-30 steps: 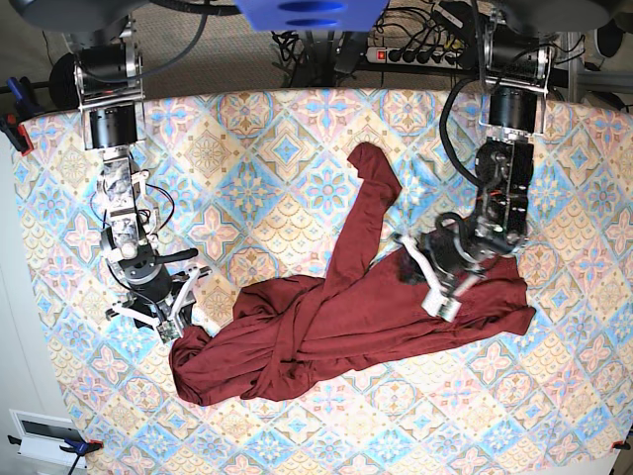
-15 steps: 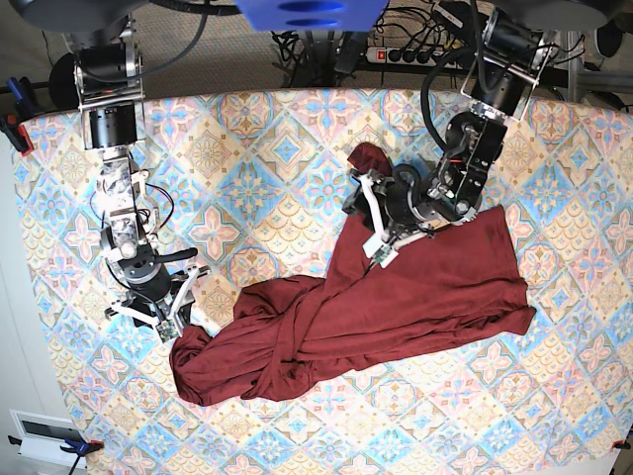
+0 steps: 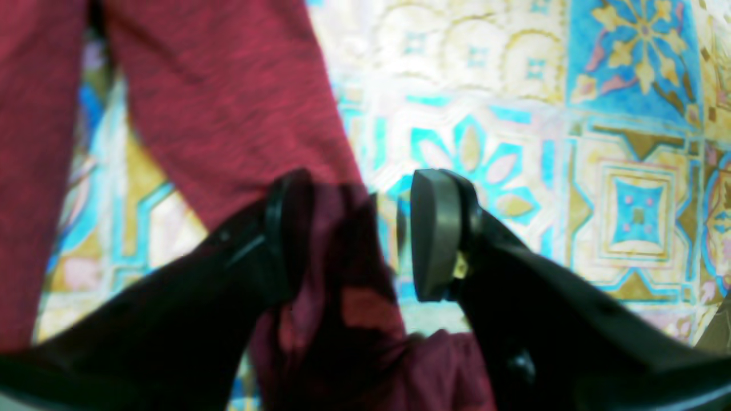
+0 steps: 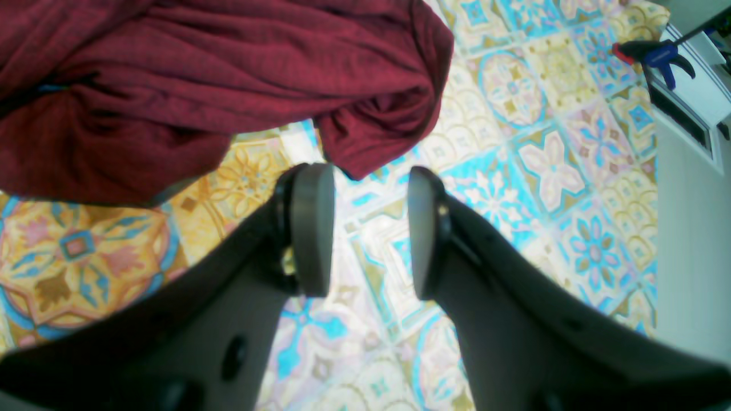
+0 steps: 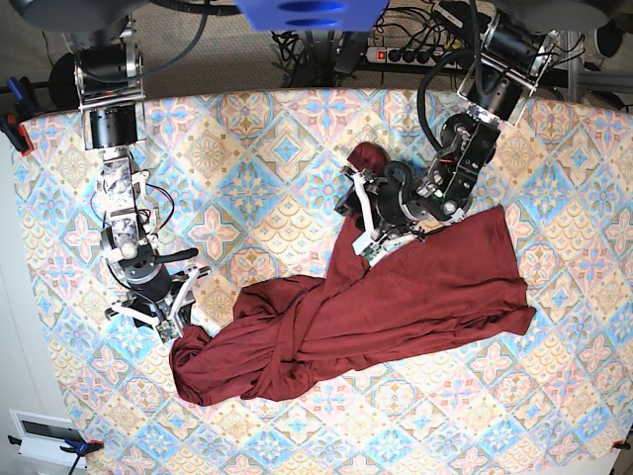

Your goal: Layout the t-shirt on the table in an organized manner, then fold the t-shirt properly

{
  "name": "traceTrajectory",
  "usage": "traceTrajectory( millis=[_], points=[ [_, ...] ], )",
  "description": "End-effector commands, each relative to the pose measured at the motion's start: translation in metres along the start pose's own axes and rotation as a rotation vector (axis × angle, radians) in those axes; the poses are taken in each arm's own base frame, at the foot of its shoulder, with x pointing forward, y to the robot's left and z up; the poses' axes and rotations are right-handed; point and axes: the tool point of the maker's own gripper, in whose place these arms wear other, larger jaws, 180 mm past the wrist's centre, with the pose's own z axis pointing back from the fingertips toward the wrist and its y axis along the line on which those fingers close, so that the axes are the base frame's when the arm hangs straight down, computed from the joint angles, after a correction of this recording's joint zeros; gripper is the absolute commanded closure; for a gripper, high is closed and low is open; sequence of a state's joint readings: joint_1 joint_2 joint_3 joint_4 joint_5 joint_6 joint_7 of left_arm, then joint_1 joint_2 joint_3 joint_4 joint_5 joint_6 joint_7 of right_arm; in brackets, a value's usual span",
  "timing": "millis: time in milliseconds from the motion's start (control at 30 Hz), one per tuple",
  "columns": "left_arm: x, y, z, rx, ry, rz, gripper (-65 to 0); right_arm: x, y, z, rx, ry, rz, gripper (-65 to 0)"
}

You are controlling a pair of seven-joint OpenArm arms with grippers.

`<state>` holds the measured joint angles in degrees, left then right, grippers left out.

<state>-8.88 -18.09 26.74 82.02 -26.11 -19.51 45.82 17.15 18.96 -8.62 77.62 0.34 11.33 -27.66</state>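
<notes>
The maroon t-shirt [image 5: 396,297] is seen twisted and bunched on the patterned table [image 5: 257,148], not yet laid flat or folded; the left gripper [image 3: 354,234] has its jaws parted with loose cloth between them, the right gripper [image 4: 371,228] is spread and empty.

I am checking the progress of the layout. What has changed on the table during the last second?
The left gripper moved without cloth to the part of the t-shirt toward the table's far side, leaving the t-shirt as it lay, then opened; fabric lies between its jaws. The right gripper stayed open beside the bunched end.
</notes>
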Motion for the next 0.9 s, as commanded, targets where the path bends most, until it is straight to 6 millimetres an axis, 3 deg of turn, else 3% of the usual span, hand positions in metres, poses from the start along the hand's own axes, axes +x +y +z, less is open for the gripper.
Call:
traceTrajectory(
  millis=[0, 100, 167, 367, 500, 633, 733, 867],
  points=[
    [-0.011, -0.004, -0.002, -0.011, 0.051, -0.003, -21.4, 0.024, -0.016, 0.002, -0.033, -0.065, 0.006, -20.4],
    [0.002, -0.01, -0.005, -0.021, 0.017, 0.004, -6.3, 0.024, -0.016, 0.002, -0.033, -0.065, 0.006, -20.4],
    [0.014, 0.001, -0.001, 0.002, -0.04, 0.032, 0.0, 0.023, -0.015, 0.002, -0.032, -0.064, 0.005, -20.4],
    [0.048, 0.041, 0.022, 0.084, -0.186, 0.097, 0.0, 0.015, -0.011, 0.003, -0.025, -0.049, 0.004, -20.4],
    [0.079, 0.081, 0.05, 0.165, -0.285, 0.132, 0.0, -0.002, -0.003, 0.005, -0.009, -0.019, 0.002, -20.4],
    [0.109, 0.114, 0.078, 0.234, -0.368, 0.156, 0.0, -0.004, -0.001, 0.005, -0.007, -0.015, 0.001, -20.4],
    [0.106, 0.112, 0.076, 0.228, -0.307, 0.15, 0.0, -0.004, -0.001, 0.005, -0.006, -0.015, 0.0, -20.4],
    [0.084, 0.079, 0.048, 0.157, -0.156, 0.087, -2.0, -0.004, -0.001, 0.005, -0.006, -0.015, 0.0, -20.4]
  ],
)
